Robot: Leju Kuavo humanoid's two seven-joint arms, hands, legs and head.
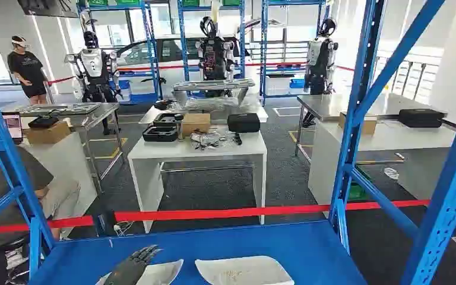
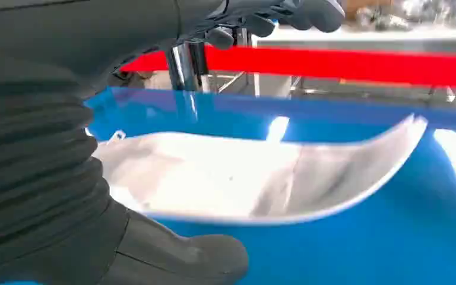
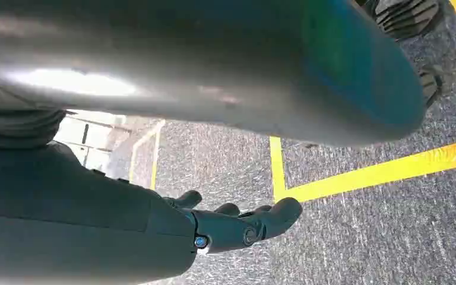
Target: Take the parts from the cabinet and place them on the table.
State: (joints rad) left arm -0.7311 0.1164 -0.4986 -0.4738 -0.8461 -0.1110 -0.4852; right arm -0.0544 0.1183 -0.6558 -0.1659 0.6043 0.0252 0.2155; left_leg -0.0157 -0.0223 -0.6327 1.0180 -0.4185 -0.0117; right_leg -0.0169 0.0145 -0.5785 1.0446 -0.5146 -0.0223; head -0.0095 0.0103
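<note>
You are looking across a bright workshop with grey carpet, blue racks, white tables and a red tape [image 1: 225, 212] stretching across the room at low height. Three idle humanoid robots [image 1: 215, 50] are standing along the back, and a person [image 1: 28, 68] is standing at the far left. A white table [image 1: 197, 149] in the middle is carrying black cases and a cardboard box.

Closest to you, a blue shelf [image 1: 285, 243] of the cabinet is lying between blue uprights. Two white curved parts are resting on it, side by side. The left part [image 1: 159, 272] is sitting under your left hand [image 1: 132, 265], and the right part [image 1: 243, 271] is lying just beside it, untouched.

Your left hand is reaching over the left part with its dark fingers stretched out and slightly apart. In the left wrist view, the fingers [image 2: 309, 12] are hovering above the part's [image 2: 255, 178] far side and the thumb [image 2: 196, 255] is lying on its near side. I cannot tell whether the hand is touching the part; it is not gripping it.

Your right hand [image 3: 237, 225] is hanging over grey carpet with yellow floor lines [image 3: 380, 169]. Its fingers are loosely curled and holding nothing.
</note>
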